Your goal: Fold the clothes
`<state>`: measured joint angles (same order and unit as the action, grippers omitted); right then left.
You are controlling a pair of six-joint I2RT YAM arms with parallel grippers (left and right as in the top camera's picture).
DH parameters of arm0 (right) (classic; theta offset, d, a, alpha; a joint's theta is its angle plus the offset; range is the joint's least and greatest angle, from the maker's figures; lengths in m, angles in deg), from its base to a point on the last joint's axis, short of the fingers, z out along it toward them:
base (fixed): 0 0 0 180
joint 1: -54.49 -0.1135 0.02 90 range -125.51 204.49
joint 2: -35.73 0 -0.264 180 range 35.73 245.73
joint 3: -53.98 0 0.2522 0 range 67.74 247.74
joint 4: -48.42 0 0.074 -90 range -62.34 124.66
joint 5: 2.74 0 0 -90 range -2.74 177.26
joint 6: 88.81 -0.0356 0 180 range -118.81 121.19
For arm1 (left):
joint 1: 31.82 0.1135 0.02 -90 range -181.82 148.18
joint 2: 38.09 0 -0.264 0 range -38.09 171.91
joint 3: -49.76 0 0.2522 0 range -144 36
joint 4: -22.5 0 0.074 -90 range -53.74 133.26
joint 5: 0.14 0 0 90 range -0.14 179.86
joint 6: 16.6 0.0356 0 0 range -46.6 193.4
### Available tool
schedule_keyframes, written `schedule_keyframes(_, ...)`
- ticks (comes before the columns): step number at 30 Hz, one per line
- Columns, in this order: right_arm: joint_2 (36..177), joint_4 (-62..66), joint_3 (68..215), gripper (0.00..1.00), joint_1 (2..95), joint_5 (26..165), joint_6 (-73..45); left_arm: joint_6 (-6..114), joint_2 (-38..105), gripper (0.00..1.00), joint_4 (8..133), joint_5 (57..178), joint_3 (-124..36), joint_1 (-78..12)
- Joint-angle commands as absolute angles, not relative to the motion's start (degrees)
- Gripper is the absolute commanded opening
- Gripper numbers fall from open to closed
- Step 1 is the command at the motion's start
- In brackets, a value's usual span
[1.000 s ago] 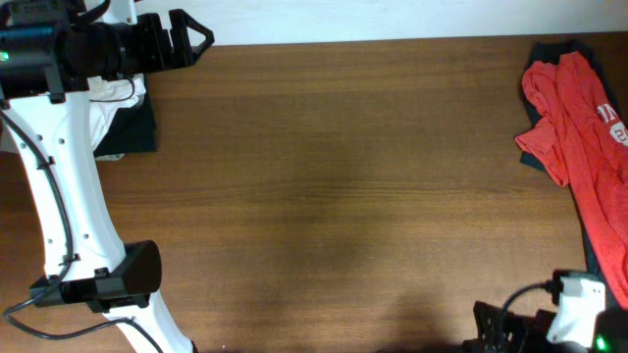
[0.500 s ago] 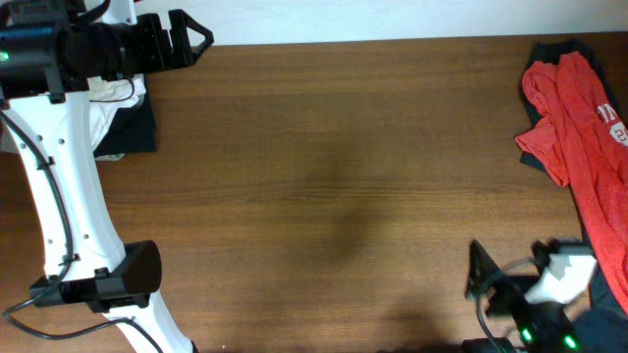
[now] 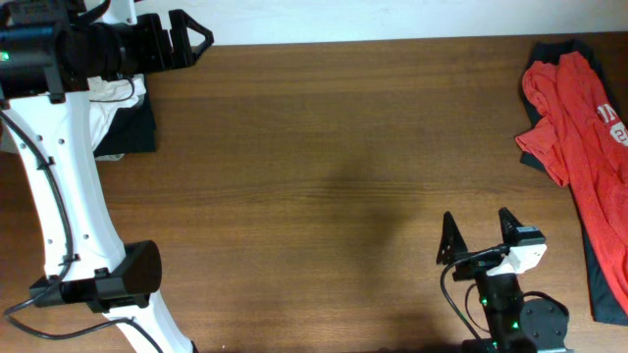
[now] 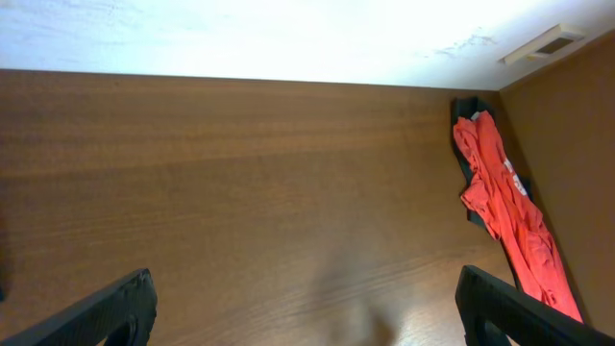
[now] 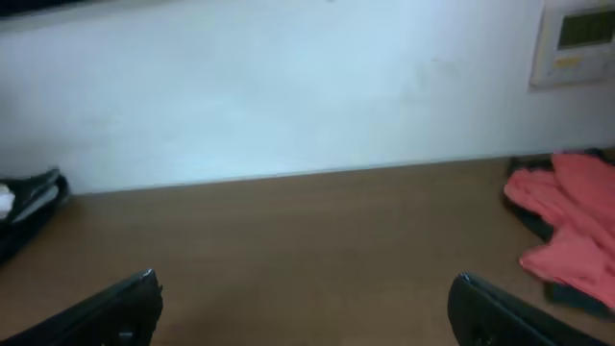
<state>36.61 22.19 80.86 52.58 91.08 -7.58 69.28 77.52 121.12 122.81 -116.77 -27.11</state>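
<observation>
A small patch of the white clothes [image 3: 120, 90] shows at the table's far left corner. It lies on dark folded cloth [image 3: 137, 126] and is mostly hidden behind my left arm. In the right wrist view that stack [image 5: 27, 197] sits at the left edge. My left gripper [image 3: 201, 39] hangs open over the far left edge of the table, nothing between its fingers [image 4: 115, 309]. My right gripper [image 3: 478, 221] stands open near the front right, over bare wood, with its fingertips [image 5: 110, 306] wide apart and empty.
A crumpled red shirt [image 3: 579, 127] lies over a dark garment [image 3: 606, 265] along the right edge, also seen as the red shirt [image 4: 500, 202] and red shirt [image 5: 567, 226] in the wrist views. The brown wooden table [image 3: 334, 176] meets a white wall [image 5: 288, 86] at the back.
My right arm has come down from the front right corner and swung left and forward, its open fingers now fully in view. The left arm has not moved.
</observation>
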Motion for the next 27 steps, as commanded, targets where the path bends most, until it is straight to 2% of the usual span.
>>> schedule_keyframes(1, 35.95, 26.82, 77.91, 0.98, 52.21, 91.58, -7.17, 70.02, 75.95, 0.99, 121.2, 122.85, -116.66, -27.17)
schedule_keyframes(10, 35.93, 44.94, 68.06, 0.99, 52.25, 93.11, -7.13, 70.02, 75.95, 0.99, 121.2, 122.85, -116.66, -27.17)
schedule_keyframes(16, 35.93, 42.47, 68.06, 0.99, 52.28, 93.53, -4.9, 70.02, 75.95, 0.99, 121.2, 122.85, -116.66, -27.17)
schedule_keyframes(22, 35.93, 31.08, 68.06, 0.99, 52.28, 93.0, -4.55, 70.02, 75.95, 0.99, 121.2, 122.85, -116.66, -27.17)
schedule_keyframes(27, 35.93, 30.56, 68.06, 0.99, 52.28, 93.04, -4.81, 70.02, 75.95, 0.99, 121.2, 122.85, -116.66, -27.17)
